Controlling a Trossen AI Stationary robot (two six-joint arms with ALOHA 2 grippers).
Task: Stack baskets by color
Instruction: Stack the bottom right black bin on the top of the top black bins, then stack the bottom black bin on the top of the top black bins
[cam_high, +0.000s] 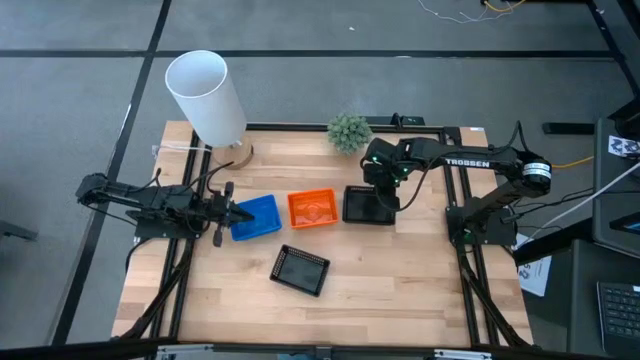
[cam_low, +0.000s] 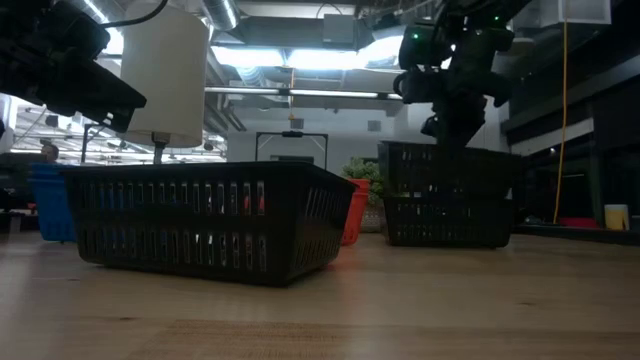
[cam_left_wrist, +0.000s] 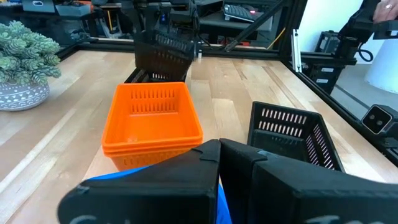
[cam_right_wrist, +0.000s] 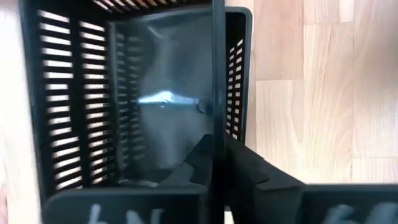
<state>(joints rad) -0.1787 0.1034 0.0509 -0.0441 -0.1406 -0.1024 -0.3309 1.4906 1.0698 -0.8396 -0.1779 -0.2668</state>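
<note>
My right gripper (cam_high: 384, 193) points down at a black basket (cam_high: 366, 205), shut on its wall. In the low view this basket (cam_low: 450, 168) sits on top of a second black basket (cam_low: 445, 222) that stands on the table. A third black basket (cam_high: 300, 270) rests alone near the front middle. Orange baskets (cam_high: 312, 208) sit nested at the centre, and the blue baskets (cam_high: 260, 216) stand to their left. My left gripper (cam_high: 230, 212) stays shut and level at the blue baskets' left edge; I cannot tell whether it touches them. My right gripper has the upper black basket by a side wall (cam_right_wrist: 217, 112), with one finger (cam_right_wrist: 261, 180) outside and the other inside the basket. The fingers come steeply from above. The basket sits on top of the lower black basket (cam_left_wrist: 146, 76); I cannot tell whether it rests fully in it.
A tall white cylinder (cam_high: 205, 95) stands at the far left of the table. A small green plant (cam_high: 349, 131) stands at the far middle, close behind my right arm. Bare wood (cam_high: 400, 290) lies at the front right.
</note>
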